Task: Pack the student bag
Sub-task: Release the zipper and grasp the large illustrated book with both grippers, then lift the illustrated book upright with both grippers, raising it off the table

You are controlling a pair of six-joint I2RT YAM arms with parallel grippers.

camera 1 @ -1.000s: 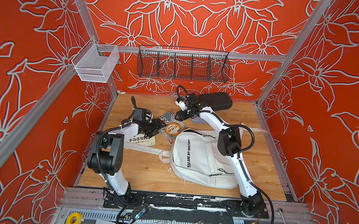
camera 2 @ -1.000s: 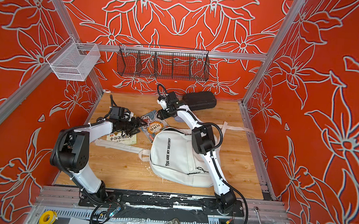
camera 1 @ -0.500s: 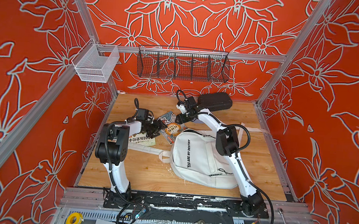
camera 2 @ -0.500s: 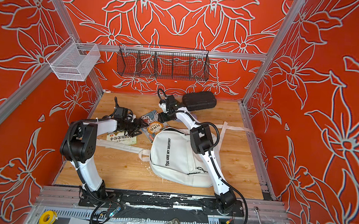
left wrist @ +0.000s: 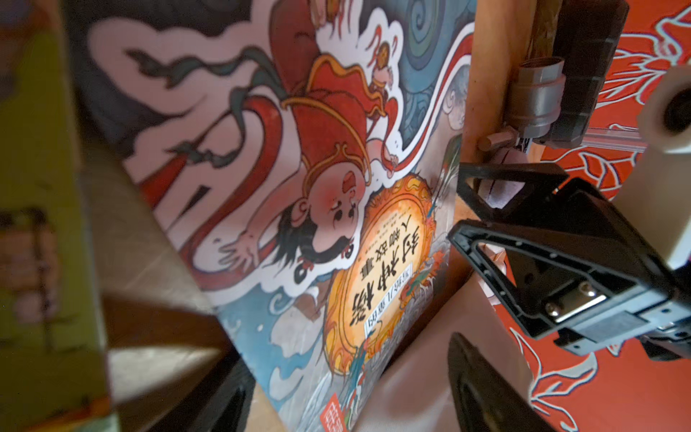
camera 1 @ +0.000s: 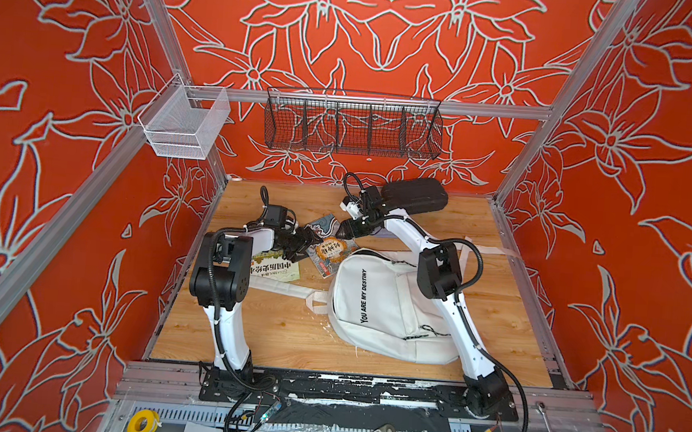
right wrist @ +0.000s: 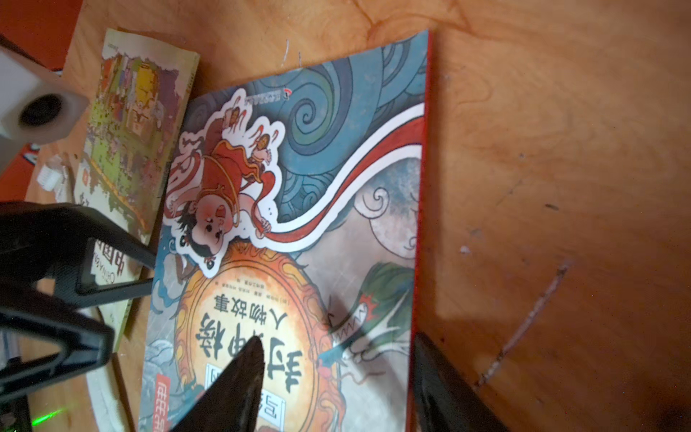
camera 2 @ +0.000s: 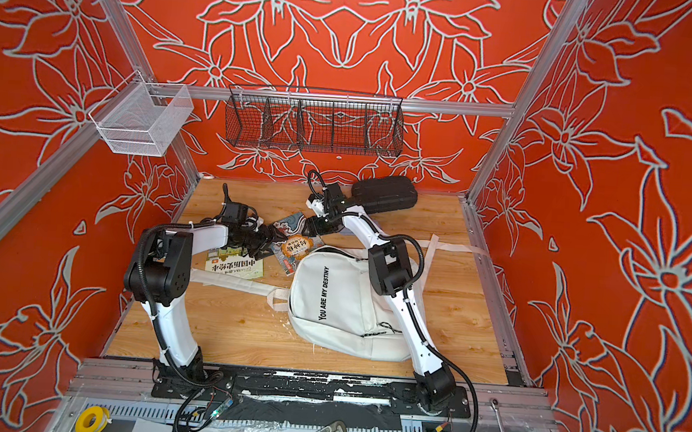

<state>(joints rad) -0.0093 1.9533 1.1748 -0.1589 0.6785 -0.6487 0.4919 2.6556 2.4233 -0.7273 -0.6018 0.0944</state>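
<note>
Top views: white student bag (camera 1: 387,311) flat, blk print

White backpack (camera 1: 375,306) flat on wooden table (camera 1: 285,338) | picture book (camera 1: 330,252) at its upper edge, left hand (camera 1: 308,240) and right hand (camera 1: 340,232) at opposite sides | green book (camera 1: 276,267) near left arm | black case (camera 1: 414,194) at rear

the floor (camera 1: 285,338) at the front left lies open, but the far middle is crowded by the student bag (camera 1: 375,311), the illustrated book (camera 1: 330,252) and the green book (camera 1: 276,268) close together (black case (camera 1: 416,195) behind them).
</note>
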